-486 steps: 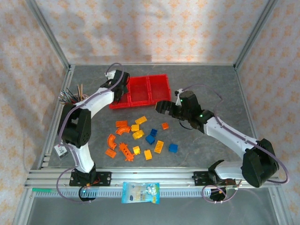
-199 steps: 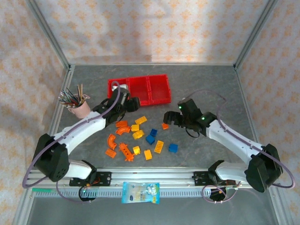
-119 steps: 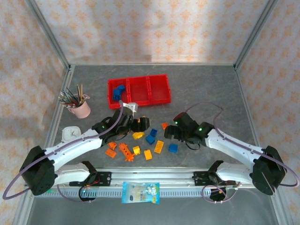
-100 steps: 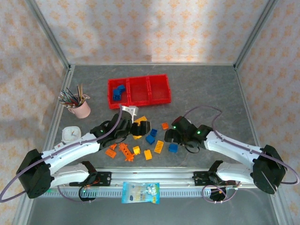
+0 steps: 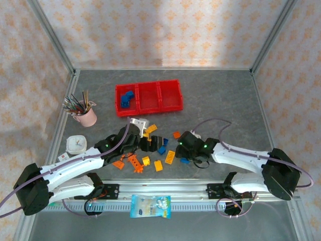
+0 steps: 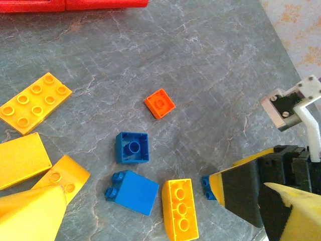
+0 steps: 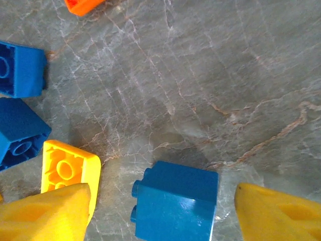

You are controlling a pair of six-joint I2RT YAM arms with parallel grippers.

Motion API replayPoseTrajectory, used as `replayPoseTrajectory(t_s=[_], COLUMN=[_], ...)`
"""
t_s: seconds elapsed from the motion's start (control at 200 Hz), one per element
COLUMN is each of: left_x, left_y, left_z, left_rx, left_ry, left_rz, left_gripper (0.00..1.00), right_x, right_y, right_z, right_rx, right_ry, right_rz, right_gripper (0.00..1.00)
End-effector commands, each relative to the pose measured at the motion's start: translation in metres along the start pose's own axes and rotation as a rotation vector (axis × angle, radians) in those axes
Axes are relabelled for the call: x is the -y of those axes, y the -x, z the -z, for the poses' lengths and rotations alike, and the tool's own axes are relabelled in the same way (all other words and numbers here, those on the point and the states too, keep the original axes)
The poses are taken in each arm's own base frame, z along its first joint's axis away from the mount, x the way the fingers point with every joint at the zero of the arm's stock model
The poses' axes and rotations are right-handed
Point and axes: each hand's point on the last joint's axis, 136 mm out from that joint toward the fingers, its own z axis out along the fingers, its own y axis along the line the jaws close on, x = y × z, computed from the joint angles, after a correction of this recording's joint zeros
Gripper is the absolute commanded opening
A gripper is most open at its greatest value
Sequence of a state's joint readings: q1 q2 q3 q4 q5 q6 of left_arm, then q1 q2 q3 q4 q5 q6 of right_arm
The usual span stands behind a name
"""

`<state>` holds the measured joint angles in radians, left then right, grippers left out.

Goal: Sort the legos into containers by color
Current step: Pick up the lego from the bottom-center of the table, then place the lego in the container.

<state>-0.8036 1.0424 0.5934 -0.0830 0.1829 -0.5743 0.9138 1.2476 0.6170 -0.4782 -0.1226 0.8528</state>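
Sorting barely begun: blue pieces (image 5: 126, 98) in containers (image 5: 149, 98) at 12 o'clock, remaining legos (image 5: 158, 165) loose at 6 o'clock; left tool (image 5: 149, 142) wide open, empty; right tool (image 7: 163, 196) part-open astride blue brick (image 7: 176, 211), not yet gripping.

Landmark: containers (image 5: 149, 84), a row of three bins on the table (image 5: 225, 95).
- Legos (image 5: 126, 98) lie in the containers' left-end bin.
- Loose legos (image 5: 158, 165) are scattered in front of the containers, toward the arm bases.
- Left gripper (image 5: 150, 142) is directly in front of the containers, over the scatter.
- Right gripper (image 5: 184, 150) is in front and slightly right. One brick (image 7: 175, 201) sits between its fingers (image 7: 45, 211), apart from both.
- Cup of pens (image 5: 85, 116) stands left of the containers and slightly nearer.
- Packet (image 5: 150, 206) lies well in front, at the near rail.
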Motion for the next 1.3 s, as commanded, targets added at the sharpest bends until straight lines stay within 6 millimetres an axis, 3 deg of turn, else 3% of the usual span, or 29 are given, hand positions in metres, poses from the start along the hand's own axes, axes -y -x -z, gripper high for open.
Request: replayPoseTrajectory(t_s=[0.0, 0.43, 0.641, 0.776, 1.006, 1.141, 1.296], left_x=[0.001, 0.000, -0.001, -0.004, -0.017, -0.034, -0.060], left_y=[0.004, 0.008, 0.015, 0.028, 0.055, 0.070, 0.084], left_z=[0.002, 0.002, 0.007, 0.016, 0.045, 0.065, 0.085], left_rx=[0.027, 0.043, 0.072, 0.117, 0.210, 0.263, 0.307], left_ry=[-0.004, 0.005, 0.022, 0.058, 0.160, 0.229, 0.309], left_rz=[-0.004, 0.005, 0.006, 0.041, 0.079, 0.135, 0.219], left_gripper=[0.99, 0.99, 0.99, 0.99, 0.99, 0.99, 0.99], right_x=[0.003, 0.005, -0.004, -0.020, -0.076, -0.129, -0.191], right_y=[0.007, 0.009, 0.017, 0.035, 0.080, 0.112, 0.142], right_z=[-0.005, -0.014, -0.004, 0.014, 0.041, 0.051, 0.047], right_rx=[0.045, 0.044, 0.072, 0.126, 0.238, 0.304, 0.343], right_ry=[-0.022, -0.064, -0.045, -0.034, 0.053, 0.139, 0.234], right_rz=[-0.016, 0.019, 0.044, 0.082, 0.172, 0.240, 0.306], right_gripper=[0.66, 0.46, 0.39, 0.38, 0.39, 0.39, 0.40])
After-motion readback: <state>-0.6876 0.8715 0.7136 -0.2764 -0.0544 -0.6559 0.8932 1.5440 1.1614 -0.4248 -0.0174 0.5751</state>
